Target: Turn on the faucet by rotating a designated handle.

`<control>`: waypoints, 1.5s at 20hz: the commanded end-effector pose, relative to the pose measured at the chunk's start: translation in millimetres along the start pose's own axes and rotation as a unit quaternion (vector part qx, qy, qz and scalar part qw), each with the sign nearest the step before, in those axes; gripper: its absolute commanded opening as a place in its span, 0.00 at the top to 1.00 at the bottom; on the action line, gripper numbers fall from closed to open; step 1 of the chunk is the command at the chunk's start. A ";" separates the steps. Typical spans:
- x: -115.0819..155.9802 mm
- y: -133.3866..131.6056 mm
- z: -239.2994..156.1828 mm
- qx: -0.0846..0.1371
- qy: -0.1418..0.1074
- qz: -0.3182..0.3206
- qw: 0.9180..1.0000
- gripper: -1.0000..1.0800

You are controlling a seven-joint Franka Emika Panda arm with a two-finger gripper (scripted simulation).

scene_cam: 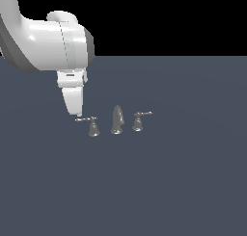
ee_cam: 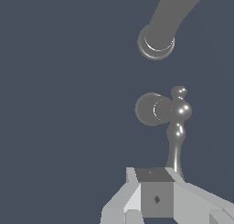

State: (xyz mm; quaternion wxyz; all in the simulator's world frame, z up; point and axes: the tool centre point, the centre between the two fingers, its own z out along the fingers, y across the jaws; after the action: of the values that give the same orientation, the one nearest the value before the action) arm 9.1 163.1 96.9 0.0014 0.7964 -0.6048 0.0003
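The faucet is a small grey-silver three-piece set with an upright spout (scene_cam: 116, 119) (ee_cam: 157, 38) in the middle. The designated handle (scene_cam: 92, 126) (ee_cam: 179, 111) stands on the exterior view's left, its long thin lever pointing toward the arm. My gripper (scene_cam: 78, 113) (ee_cam: 155, 176) hangs with its fingertips right at the far end of that lever, and I see no gap between the fingers, so it looks shut with nothing held. In the wrist view the lever's tip runs up beside the fingertips. Whether they touch the lever is unclear.
A matching handle (scene_cam: 139, 120) with a similar lever stands on the exterior view's right of the spout. All three pieces sit on a flat dark grey-blue floor (scene_cam: 169, 182). The big white arm (scene_cam: 53, 42) fills the exterior view's upper left.
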 end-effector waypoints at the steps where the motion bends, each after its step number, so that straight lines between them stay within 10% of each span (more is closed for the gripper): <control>1: 3.9 -8.1 8.5 0.000 0.000 0.016 1.000 1.00; 30: -2.0 16.4 20.5 0.004 0.000 0.044 0.999 1.00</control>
State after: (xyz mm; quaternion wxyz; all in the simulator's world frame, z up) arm -2.6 161.8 76.5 -0.0037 0.7685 -0.6398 0.0032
